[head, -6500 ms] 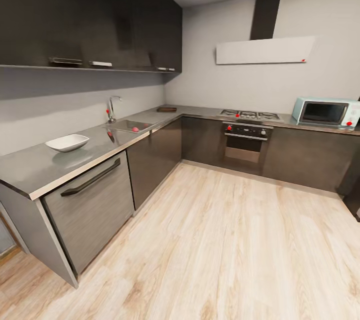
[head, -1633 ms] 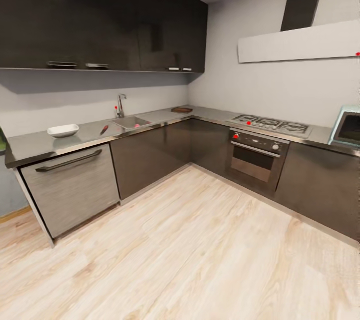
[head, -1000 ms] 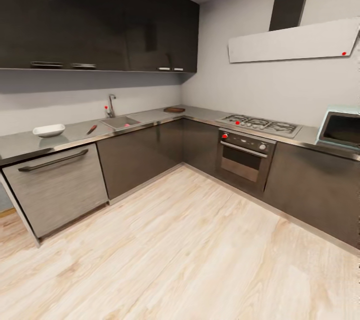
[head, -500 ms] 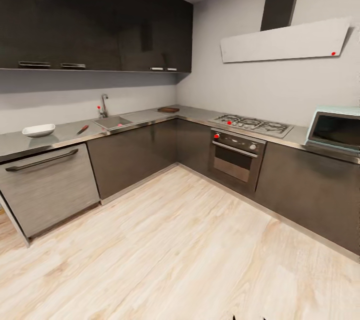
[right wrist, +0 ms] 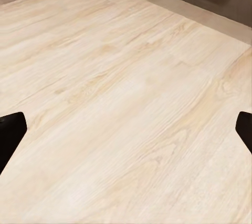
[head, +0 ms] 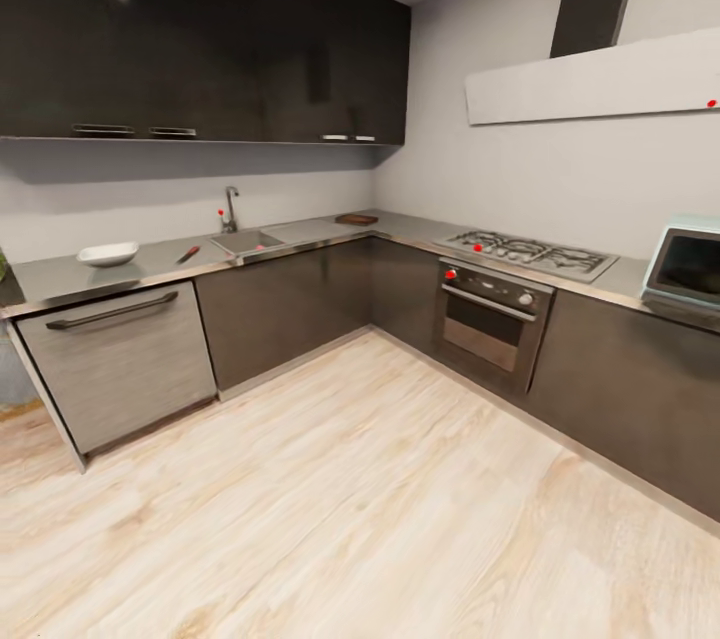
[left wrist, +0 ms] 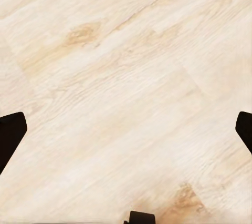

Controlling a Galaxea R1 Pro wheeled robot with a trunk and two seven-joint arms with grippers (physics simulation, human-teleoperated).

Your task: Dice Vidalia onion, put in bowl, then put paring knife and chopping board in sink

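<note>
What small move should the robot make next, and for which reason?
Probably drive forward-left toward the sink: it lies far off across the wooden floor, and both wrist views show open grippers, left gripper and right gripper, over bare floor, holding nothing.

Counts, head view:
- 1 bowl (head: 108,253), white, on the countertop (head: 60,275)
- 1 paring knife (head: 187,255), red handle
- 1 sink (head: 247,241), with 1 tap (head: 231,208)
- 1 chopping board (head: 356,219)
- 1 gas hob (head: 528,253)
- 1 oven (head: 485,319); 1 red knob on its panel, rest too small to count
- 1 microwave (head: 685,269), cut by the frame edge
- 1 extractor hood (head: 600,79)
- 1 dishwasher (head: 120,364)

Onion: can't resolve it in the sink.

Wrist views: 2 dark fingertips each, over the wood floor (left wrist: 126,87).
</note>
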